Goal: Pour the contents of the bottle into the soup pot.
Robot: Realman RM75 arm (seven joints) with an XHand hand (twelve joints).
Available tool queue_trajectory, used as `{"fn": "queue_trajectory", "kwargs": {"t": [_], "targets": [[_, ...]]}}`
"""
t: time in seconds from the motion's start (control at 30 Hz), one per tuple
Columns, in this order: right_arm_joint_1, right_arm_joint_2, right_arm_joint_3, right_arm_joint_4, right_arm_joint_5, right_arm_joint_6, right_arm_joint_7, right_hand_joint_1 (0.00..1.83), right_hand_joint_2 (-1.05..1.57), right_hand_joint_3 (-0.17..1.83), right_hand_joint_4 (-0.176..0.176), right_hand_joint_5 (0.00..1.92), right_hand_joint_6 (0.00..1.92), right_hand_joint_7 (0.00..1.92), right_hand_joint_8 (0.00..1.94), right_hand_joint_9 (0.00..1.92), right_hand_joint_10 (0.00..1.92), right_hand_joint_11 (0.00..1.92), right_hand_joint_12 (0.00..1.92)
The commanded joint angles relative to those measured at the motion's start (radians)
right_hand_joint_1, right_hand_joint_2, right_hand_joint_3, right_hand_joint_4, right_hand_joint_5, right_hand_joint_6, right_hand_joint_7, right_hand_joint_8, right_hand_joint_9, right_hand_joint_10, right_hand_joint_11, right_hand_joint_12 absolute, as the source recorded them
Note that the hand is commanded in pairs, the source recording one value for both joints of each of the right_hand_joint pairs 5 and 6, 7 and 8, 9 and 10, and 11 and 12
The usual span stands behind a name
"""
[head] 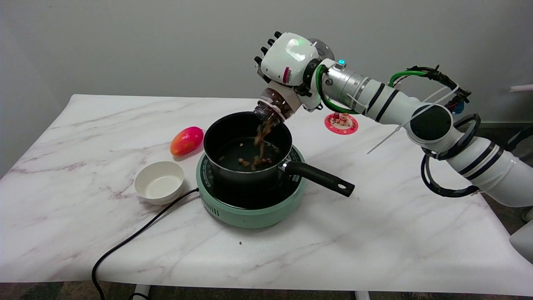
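My right hand (288, 60) grips a clear bottle (275, 105) and holds it tilted steeply, mouth down and to the left, just over the far rim of the pot. Brown pieces (263, 132) stream from the bottle's mouth into the black soup pot (225, 135). Several pieces lie on the pot's floor. The pot sits on a round green hotplate (250, 214), its black handle (320, 178) pointing to the right front. Most of the bottle's body is hidden behind the hand.
A white bowl (159, 182) stands left of the hotplate. A red and orange mango (186, 141) lies behind it. The hotplate's black cord (133, 237) runs off the table's front edge. A pink round coaster (341, 123) lies under the forearm.
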Motion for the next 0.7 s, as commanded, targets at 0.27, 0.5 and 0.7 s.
{"fn": "queue_trajectory", "kwargs": {"t": [0.27, 0.5, 0.7], "targets": [[0.086, 0.011, -0.021, 0.020, -0.035, 0.055, 0.004, 1.54, 0.32, 1.23, 0.000, 1.53, 1.53, 1.50, 1.50, 1.30, 1.30, 1.07, 1.07], [0.105, 0.021, -0.022, 0.023, -0.032, 0.070, 0.007, 1.54, 0.33, 1.23, 0.000, 1.53, 1.53, 1.51, 1.51, 1.30, 1.30, 1.08, 1.08], [0.111, 0.024, -0.022, 0.022, -0.039, 0.072, 0.004, 1.54, 0.34, 1.22, 0.000, 1.55, 1.55, 1.51, 1.51, 1.31, 1.31, 1.08, 1.08]]}}
